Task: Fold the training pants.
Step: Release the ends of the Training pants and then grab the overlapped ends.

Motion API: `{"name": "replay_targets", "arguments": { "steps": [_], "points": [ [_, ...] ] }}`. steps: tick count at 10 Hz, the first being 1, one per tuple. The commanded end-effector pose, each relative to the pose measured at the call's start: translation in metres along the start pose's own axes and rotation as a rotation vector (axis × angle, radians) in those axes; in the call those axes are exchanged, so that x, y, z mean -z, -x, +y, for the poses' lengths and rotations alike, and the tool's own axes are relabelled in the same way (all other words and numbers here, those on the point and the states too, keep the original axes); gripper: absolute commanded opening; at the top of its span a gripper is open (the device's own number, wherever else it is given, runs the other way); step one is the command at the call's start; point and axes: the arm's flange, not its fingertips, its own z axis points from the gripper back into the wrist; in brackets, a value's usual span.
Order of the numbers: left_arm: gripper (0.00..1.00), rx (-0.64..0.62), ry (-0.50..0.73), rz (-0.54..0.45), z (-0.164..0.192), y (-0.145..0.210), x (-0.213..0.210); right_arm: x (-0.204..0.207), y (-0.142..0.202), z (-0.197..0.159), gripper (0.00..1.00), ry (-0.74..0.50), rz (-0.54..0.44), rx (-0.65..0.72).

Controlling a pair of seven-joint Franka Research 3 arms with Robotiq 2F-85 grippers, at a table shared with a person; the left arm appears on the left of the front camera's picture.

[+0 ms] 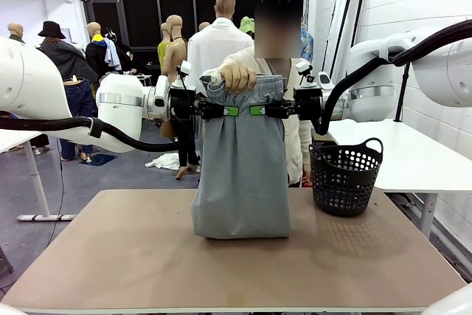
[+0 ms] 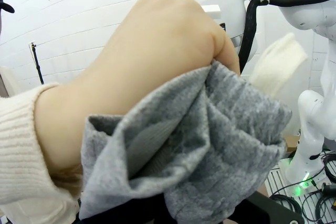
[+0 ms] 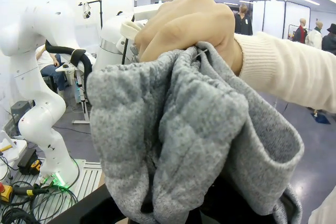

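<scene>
Front view: light grey soft jersey training pants (image 1: 242, 175), hanging above mid-table, lower fold resting on tan table (image 1: 110, 256). Waistband clenched by left gripper (image 1: 230, 111) from left and right gripper (image 1: 257, 111) from right. Person's hand (image 1: 237, 75) grasps top edge.

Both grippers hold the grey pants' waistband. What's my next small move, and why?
Probably lower both grippers together, draping the light grey jersey training pants onto the tan table. The left gripper and right gripper pinch the waistband, the person's hand grips it too, and the lower end rests there.
</scene>
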Motion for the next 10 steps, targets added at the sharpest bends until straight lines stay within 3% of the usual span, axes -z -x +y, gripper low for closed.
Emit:
{"name": "replay_targets", "arguments": {
  "steps": [1, 5, 6, 10],
  "points": [
    [0.15, -0.013, 0.000, -0.003, 0.001, -0.002, -0.001, -0.002, -0.001, 0.000, 0.14, -0.002, 0.006, 0.008],
    [0.95, -0.030, -0.004, -0.012, -0.001, -0.004, -0.004, -0.008, -0.003, 0.002, 0.93, -0.004, 0.020, 0.035],
    [1.00, -0.034, -0.008, -0.014, -0.001, -0.004, -0.006, -0.010, -0.003, 0.002, 1.00, 0.003, 0.021, 0.036],
    [1.00, -0.055, -0.032, -0.014, -0.005, -0.001, -0.014, -0.014, -0.004, 0.004, 1.00, 0.016, 0.034, 0.047]
  ]
}}
